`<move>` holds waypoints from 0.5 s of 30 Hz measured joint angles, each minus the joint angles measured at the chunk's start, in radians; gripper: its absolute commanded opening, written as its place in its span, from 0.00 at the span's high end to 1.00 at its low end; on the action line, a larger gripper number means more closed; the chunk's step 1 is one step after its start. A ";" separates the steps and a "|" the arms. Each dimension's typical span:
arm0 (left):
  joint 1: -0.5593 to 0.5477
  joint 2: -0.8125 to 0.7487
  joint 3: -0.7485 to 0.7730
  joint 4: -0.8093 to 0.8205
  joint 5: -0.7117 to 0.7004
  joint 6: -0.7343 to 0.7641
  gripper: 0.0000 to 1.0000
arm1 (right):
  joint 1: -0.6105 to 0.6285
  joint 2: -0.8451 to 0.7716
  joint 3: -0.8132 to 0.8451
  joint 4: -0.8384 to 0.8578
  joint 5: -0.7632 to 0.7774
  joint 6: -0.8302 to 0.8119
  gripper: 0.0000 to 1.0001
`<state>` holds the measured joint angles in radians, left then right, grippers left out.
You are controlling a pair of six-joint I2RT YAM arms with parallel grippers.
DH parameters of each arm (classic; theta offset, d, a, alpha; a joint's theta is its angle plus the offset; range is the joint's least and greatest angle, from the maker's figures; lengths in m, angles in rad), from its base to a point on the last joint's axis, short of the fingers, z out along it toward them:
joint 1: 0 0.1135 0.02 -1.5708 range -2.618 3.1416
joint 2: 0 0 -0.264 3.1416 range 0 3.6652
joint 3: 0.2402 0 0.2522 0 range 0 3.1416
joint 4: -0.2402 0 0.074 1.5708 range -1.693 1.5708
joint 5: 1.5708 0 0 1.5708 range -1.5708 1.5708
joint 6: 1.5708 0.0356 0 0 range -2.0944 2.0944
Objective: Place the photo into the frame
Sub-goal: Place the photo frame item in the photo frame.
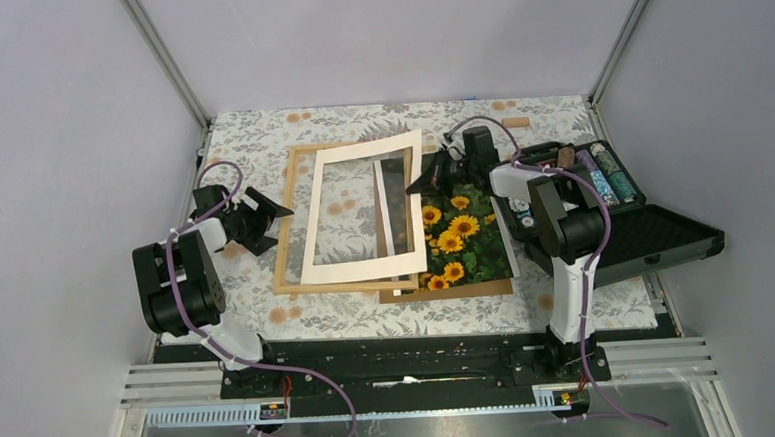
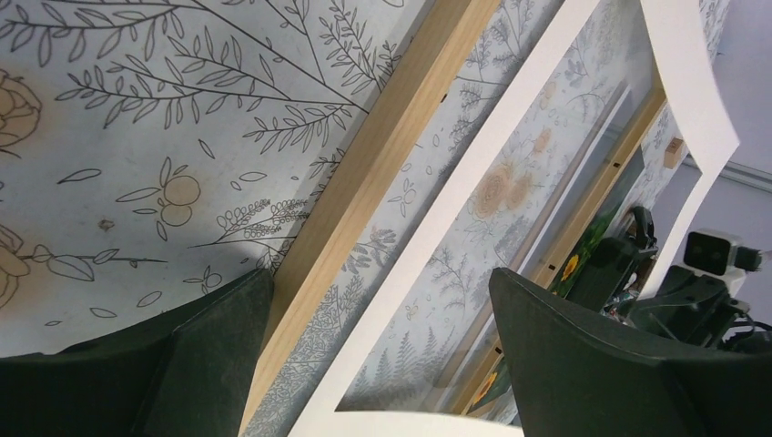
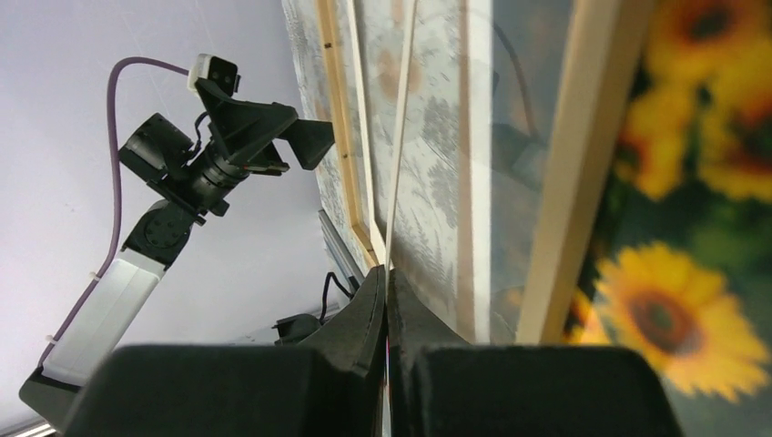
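The photo (image 1: 460, 237) of sunflowers lies face up on a brown backing board, right of the frame (image 1: 286, 234), a thin light-wood rectangle flat on the patterned cloth. A white mat (image 1: 319, 222) rests over the frame with its right edge lifted. My right gripper (image 1: 424, 185) is shut on that lifted edge; in the right wrist view the mat (image 3: 401, 146) runs edge-on into the closed gripper (image 3: 387, 282), with the frame rail (image 3: 569, 182) and photo (image 3: 692, 273) beyond. My left gripper (image 1: 263, 220) is open by the frame's left rail (image 2: 382, 155), its gripper (image 2: 382, 355) spanning rail and mat (image 2: 510, 118).
An open black case (image 1: 625, 236) with small items stands at the right edge, close behind the right arm. The brown backing board (image 1: 447, 291) juts out below the photo. A small wooden block (image 1: 516, 123) lies at the back right. Grey walls enclose the table.
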<state>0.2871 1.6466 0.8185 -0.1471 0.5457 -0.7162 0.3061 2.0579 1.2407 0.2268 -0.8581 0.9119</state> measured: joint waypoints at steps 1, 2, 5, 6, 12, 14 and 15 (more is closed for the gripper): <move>0.000 0.000 0.000 0.002 0.002 0.000 0.06 | 0.004 0.007 0.024 -0.002 0.000 -0.004 1.00; 0.000 0.001 0.000 0.004 0.004 0.000 0.06 | 0.009 0.015 0.043 -0.003 -0.001 -0.007 1.00; 0.000 0.003 0.000 0.007 0.008 0.000 0.06 | 0.031 0.049 0.098 -0.005 0.000 -0.013 1.00; 0.000 0.003 0.000 0.007 0.008 0.000 0.06 | 0.040 0.062 0.112 -0.006 0.000 -0.013 1.00; 0.000 0.003 0.000 0.008 0.008 0.000 0.06 | 0.083 0.119 0.137 -0.005 0.027 -0.008 1.00; 0.000 0.003 0.000 0.008 0.008 0.000 0.06 | 0.093 0.134 0.148 -0.006 0.037 -0.006 1.00; 0.000 0.003 0.000 0.008 0.009 0.000 0.06 | 0.098 0.142 0.154 -0.005 0.043 -0.006 1.00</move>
<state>0.2871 1.6493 0.8185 -0.1390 0.5545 -0.7158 0.4042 2.1994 1.3952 0.2214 -0.8146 0.9062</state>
